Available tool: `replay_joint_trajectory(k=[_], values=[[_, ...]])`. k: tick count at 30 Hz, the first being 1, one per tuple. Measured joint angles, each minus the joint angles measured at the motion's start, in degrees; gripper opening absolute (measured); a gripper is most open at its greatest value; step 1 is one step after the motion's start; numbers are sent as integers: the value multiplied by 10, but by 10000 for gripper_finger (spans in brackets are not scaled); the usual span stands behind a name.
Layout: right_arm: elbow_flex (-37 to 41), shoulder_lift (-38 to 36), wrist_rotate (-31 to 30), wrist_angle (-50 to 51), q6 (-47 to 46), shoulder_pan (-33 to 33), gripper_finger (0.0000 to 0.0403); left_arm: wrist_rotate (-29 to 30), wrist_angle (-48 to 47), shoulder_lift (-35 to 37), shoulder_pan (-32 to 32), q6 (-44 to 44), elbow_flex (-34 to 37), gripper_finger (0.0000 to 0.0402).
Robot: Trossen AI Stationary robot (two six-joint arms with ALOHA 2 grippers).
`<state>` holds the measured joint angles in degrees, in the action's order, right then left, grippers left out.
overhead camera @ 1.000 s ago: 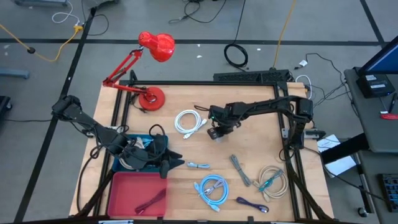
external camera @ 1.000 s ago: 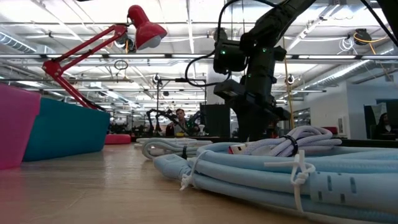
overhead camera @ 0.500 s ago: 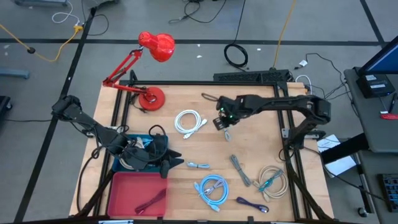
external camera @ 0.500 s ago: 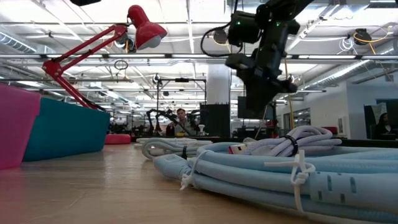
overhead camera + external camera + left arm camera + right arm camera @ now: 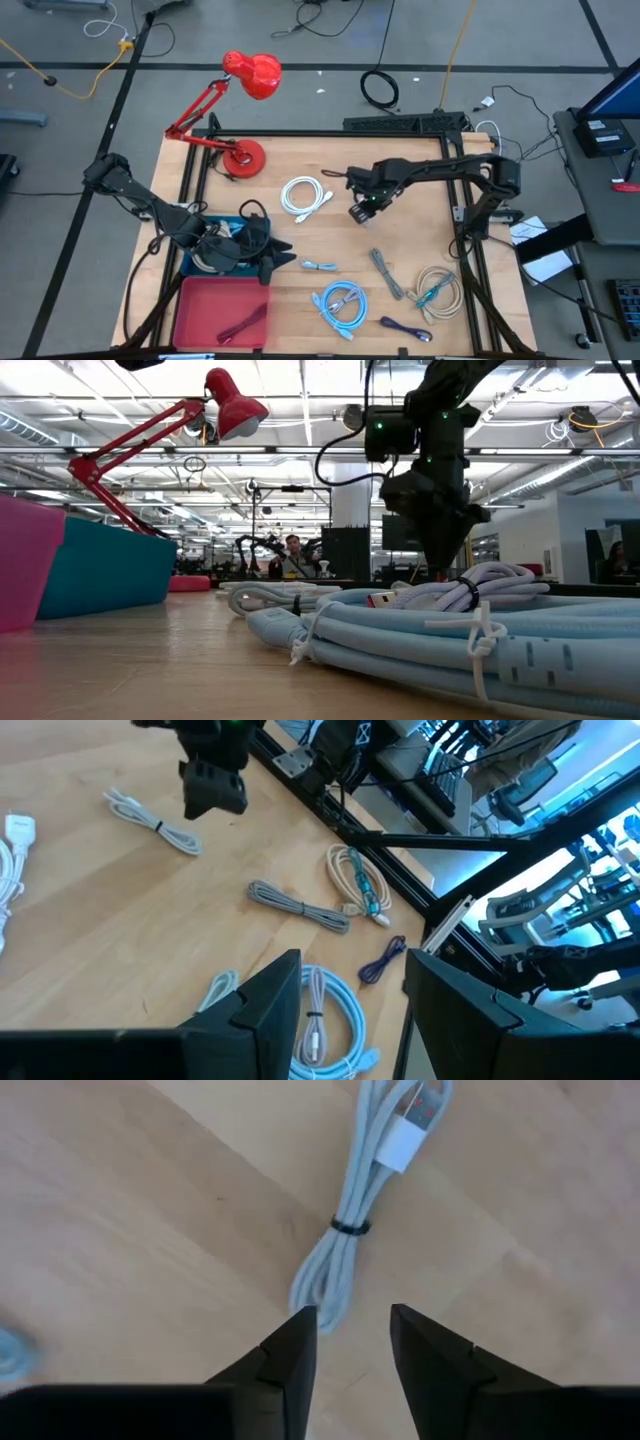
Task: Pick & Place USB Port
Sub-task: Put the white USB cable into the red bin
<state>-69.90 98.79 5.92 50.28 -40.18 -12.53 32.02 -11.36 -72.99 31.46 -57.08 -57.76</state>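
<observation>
Now the right gripper [image 5: 350,1342], narrowly parted and empty, hovers over a white cable [image 5: 352,1230] at the counter's [image 5: 420,230] twelve o'clock.

Bare wood around the right gripper [image 5: 362,211] at mid-table, fingers parted above a tied white cable [image 5: 350,1230]. Crowded toward the near edge: grey cable [image 5: 386,272], blue coil [image 5: 341,304], beige coil [image 5: 437,291]. Hemmed on the left by white coil [image 5: 303,195], teal bin [image 5: 190,264], red lamp base [image 5: 243,157].
</observation>
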Motion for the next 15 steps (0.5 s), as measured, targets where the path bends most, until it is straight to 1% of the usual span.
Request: replay_joint_trajectory(k=[8, 11, 15], values=[[0, 23, 6, -74, -1, 14, 155, -5, 0, 0, 0, -7, 0, 184], [0, 24, 8, -77, -1, 15, 159, -5, 0, 0, 2, -8, 0, 184], [5, 24, -8, -84, 6, 13, 158, -6, 0, 0, 2, -11, 0, 184]])
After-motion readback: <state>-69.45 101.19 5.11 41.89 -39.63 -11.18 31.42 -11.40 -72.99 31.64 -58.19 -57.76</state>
